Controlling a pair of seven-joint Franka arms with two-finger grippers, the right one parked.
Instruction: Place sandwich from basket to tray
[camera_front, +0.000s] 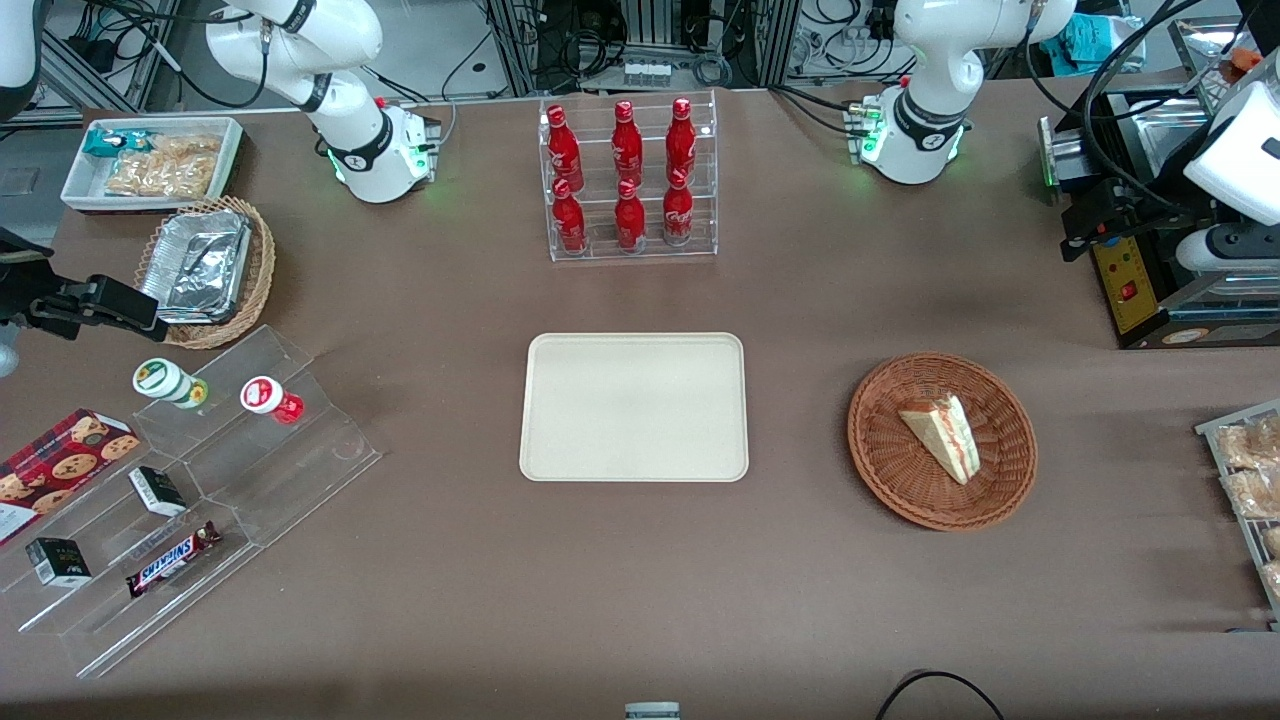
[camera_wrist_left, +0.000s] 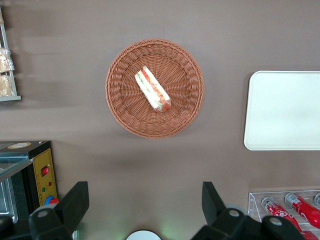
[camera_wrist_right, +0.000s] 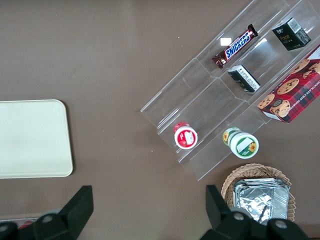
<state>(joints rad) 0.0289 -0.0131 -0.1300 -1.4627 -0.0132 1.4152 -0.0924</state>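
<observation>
The sandwich (camera_front: 945, 435), a white bread wedge with orange-red and green filling, lies in the round reddish-brown wicker basket (camera_front: 880, 440) toward the working arm's end of the table. The cream-beige tray (camera_front: 633, 407) sits bare at the table's middle, beside the basket. In the left wrist view the sandwich (camera_wrist_left: 152, 90) lies in the basket (camera_wrist_left: 120, 100), with the tray (camera_wrist_left: 285, 110) beside it. My gripper (camera_wrist_left: 145, 200) hangs high over the table, farther from the front camera than the basket and well above it. Its fingers (camera_wrist_left: 75, 202) are spread wide and hold nothing.
A clear rack of red bottles (camera_front: 630, 180) stands farther back than the tray. A machine with a yellow panel (camera_front: 1130, 280) and a rack of bagged pastries (camera_front: 1250, 470) flank the basket. A clear snack stand (camera_front: 200, 480), foil-lined wicker basket (camera_front: 205, 270) and white bin (camera_front: 150, 160) sit toward the parked arm's end.
</observation>
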